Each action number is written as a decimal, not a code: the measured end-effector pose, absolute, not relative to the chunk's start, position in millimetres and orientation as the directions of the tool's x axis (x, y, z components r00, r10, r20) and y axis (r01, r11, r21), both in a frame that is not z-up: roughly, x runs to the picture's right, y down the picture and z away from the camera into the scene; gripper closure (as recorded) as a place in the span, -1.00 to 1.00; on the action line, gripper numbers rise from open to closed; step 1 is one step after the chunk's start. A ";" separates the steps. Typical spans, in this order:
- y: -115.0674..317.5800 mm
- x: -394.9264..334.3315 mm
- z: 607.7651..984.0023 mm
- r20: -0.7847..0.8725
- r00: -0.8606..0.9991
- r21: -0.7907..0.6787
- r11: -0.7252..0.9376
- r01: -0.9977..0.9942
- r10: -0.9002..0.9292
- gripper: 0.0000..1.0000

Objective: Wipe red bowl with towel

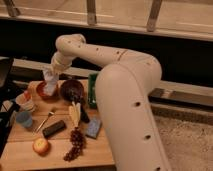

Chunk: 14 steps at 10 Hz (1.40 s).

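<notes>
1. Red bowl [41, 92]: stands at the far left of the wooden tabletop [55, 152], near its back edge. Its inside is largely covered by the towel; only part of the rim and the left wall shows, a dull red.
2. Towel [50, 86]: white and crumpled. It hangs down from the gripper with its lower end inside the red bowl. Whether it presses on the bowl's floor cannot be told.
3. Gripper [52, 75]: directly above the red bowl, pointing down, at the end of the white arm [125, 95] that reaches in from the right. The jaws hold the upper end of the towel.
4. Dark bowl [73, 91]: just beside the red bowl, on its right. Its contents cannot be made out.
5. White cup [25, 103]: in front of the red bowl at the left edge, with something red showing at its top.
6. Blue cup [23, 119]: in front of the white cup, upright; nothing seen in it.
7. Other items on the tabletop: a green tray [92, 90] right of the dark bowl, a blue sponge [93, 128], a bunch of dark grapes [75, 145], a round orange fruit [41, 145].
</notes>
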<state>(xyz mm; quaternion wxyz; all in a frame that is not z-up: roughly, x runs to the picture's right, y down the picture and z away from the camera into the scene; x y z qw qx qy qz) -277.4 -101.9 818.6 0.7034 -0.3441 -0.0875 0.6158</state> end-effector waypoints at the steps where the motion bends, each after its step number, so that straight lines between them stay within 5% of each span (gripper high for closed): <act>1: -97.5 -293.4 833.5 -0.316 0.247 -0.605 0.006 -0.796 0.916 1.00; 14: -63.9 -349.6 889.4 -0.365 0.305 -0.665 -0.018 -0.747 0.880 1.00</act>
